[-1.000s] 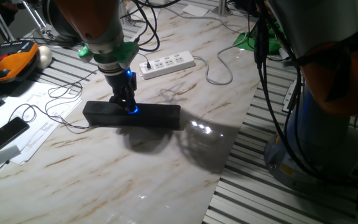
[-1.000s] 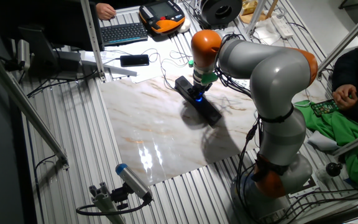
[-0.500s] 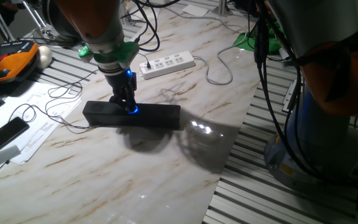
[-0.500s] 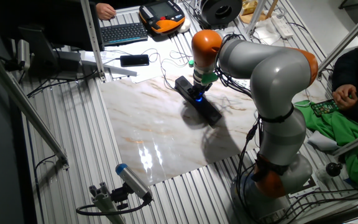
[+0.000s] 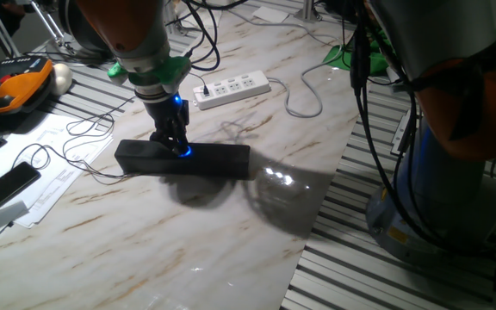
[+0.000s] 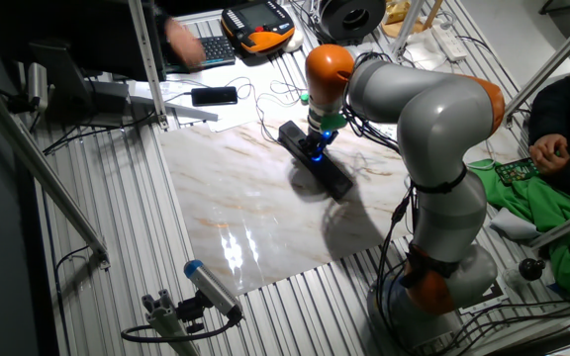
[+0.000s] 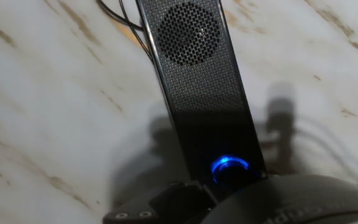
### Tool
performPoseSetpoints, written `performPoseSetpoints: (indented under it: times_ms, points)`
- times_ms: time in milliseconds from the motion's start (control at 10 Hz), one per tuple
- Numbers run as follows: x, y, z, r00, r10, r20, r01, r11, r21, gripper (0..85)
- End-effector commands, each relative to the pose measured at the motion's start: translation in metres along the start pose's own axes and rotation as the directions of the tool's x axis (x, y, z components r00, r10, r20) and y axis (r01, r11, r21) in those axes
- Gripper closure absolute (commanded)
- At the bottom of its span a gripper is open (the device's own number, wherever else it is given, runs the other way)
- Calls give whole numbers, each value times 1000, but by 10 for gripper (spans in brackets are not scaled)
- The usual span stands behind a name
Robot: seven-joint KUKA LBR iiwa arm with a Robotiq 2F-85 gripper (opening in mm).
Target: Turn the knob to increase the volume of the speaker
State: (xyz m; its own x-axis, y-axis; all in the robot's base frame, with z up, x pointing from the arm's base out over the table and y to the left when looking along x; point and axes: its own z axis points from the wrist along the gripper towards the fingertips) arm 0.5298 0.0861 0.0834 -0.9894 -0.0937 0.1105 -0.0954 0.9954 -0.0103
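The speaker [image 5: 218,160] is a long black bar lying on the marble table top, with a thin black cable off its left end. It also shows in the other fixed view [image 6: 335,179] and in the hand view [image 7: 191,62]. The knob [image 5: 185,152] glows blue at the speaker's middle and shows in the hand view [image 7: 230,168]. My gripper [image 5: 178,146] points straight down onto the knob with its fingers close together around it. In the other fixed view my gripper [image 6: 315,150] stands over the blue glow. The fingertips are largely hidden.
A white power strip [image 5: 231,87] lies behind the speaker. A flat black phone [image 5: 5,188] and papers [image 5: 54,146] lie to the left. An orange and black pendant [image 5: 20,86] and a keyboard [image 6: 198,51] are further back. Cables cross the far table edge.
The arm and speaker have not visibly moved. A person's hand by the keyboard in the other fixed view has moved and is now blurred.
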Motion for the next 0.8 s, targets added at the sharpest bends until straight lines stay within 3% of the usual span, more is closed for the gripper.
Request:
performPoseSetpoints:
  times_ms: [0, 200, 700]
  points:
    - [0, 2, 0, 1000, 4, 2, -3, 1000, -14, 510]
    - [-3, 5, 2, 1000, 5, 27, -5, 1000, 16, 510]
    - [-6, 0, -4, 1000, -10, 3, 10, 1000, 20, 510]
